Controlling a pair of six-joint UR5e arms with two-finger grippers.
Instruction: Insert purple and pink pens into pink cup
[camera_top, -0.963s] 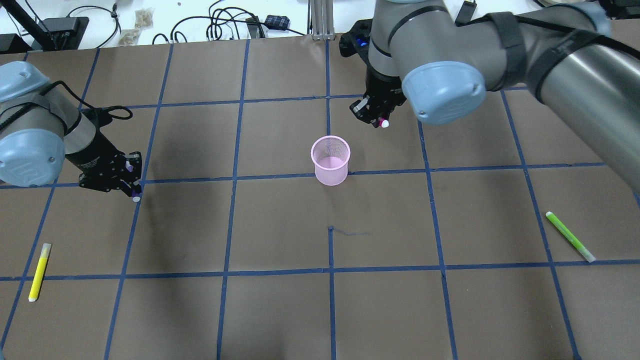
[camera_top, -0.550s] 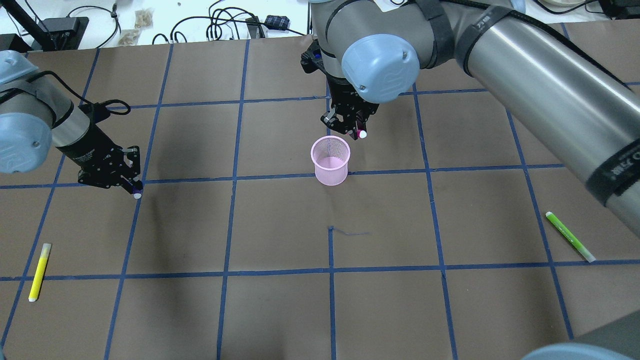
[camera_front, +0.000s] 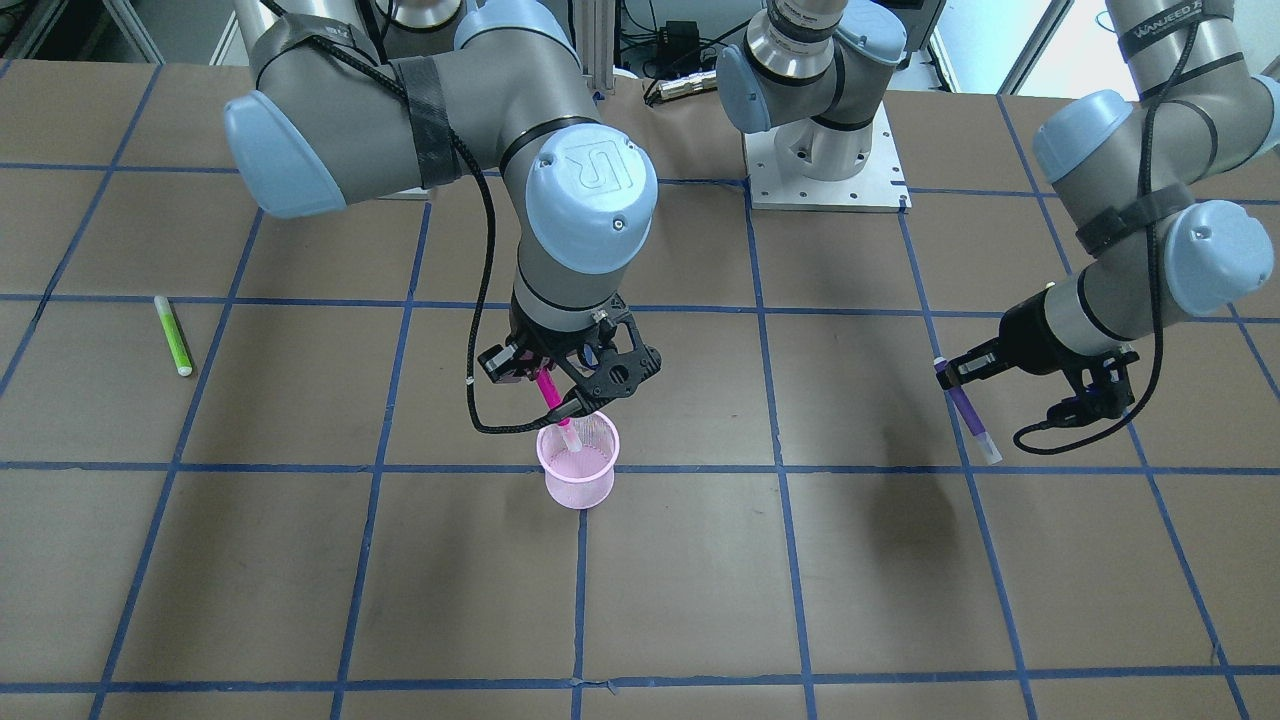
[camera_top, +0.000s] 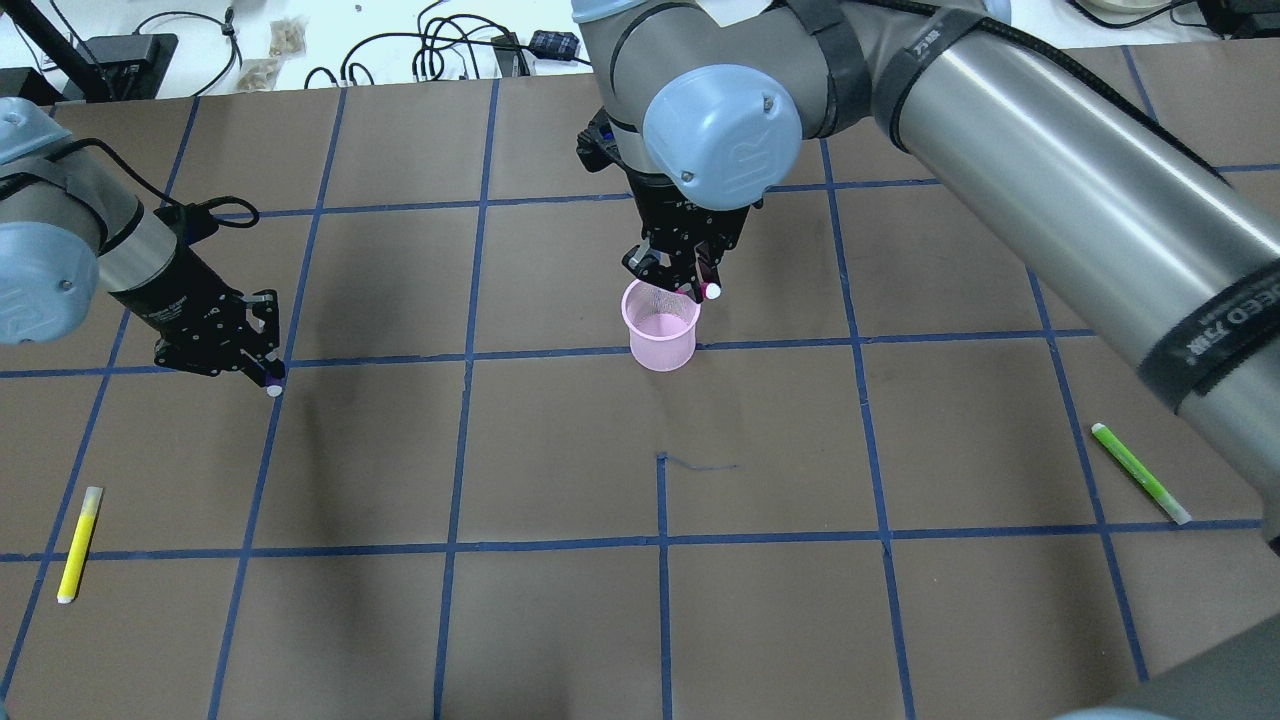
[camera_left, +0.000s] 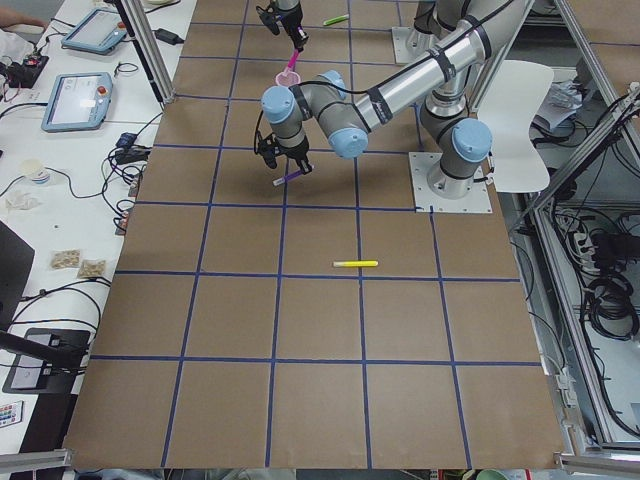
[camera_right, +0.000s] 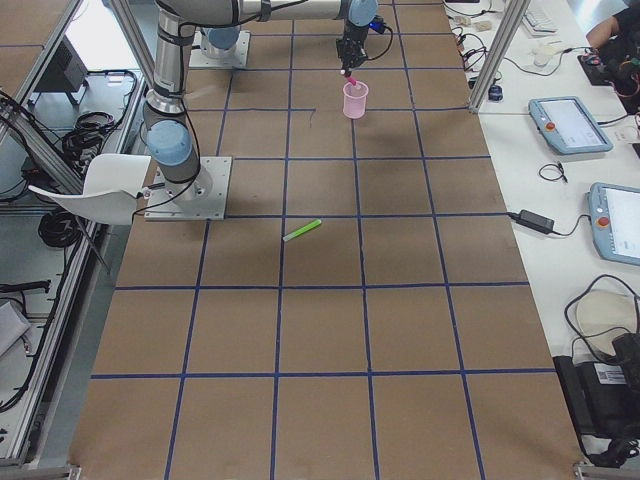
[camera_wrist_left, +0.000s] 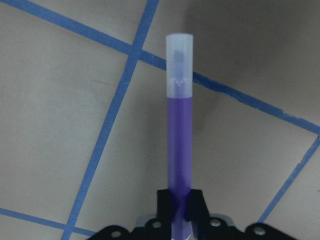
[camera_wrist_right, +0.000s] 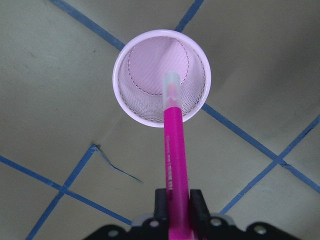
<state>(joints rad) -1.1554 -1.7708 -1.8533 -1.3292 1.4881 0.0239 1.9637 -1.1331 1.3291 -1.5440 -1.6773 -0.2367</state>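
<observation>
Right pincer (camera_front: 565, 388) clenched on the pink pen (camera_wrist_right: 175, 150) above the pink cup (camera_top: 660, 345), on a brown surface (camera_top: 560, 450) gridded with blue tape lines (camera_top: 560, 547). The right arm (camera_top: 1000, 130) stretched in a long diagonal across the surface, its wrist turned straight down over the cup. The left arm (camera_top: 60, 250) stood folded at its own side, forearm sloping down and its wrist angled toward the surface.

The cup was a pale pink mesh beaker, upright and open-mouthed, standing just beside a tape crossing near the middle of the surface. The pink pen was bright magenta with a frosted, translucent cap; it hung nearly vertical, cap downward, and the right wrist view showed the cap lined up inside the circle of the rim. The cap had passed below the rim.

The left pincer (camera_wrist_left: 179, 197) was closed on the purple pen (camera_wrist_left: 179, 140), a violet barrel with a clear cap, gripped at its upper end and held tilted with the cap down, well apart from the cup. A green pen (camera_top: 1140, 473) lay far out on the right side and a yellow pen (camera_top: 78, 543) far out on the left.
</observation>
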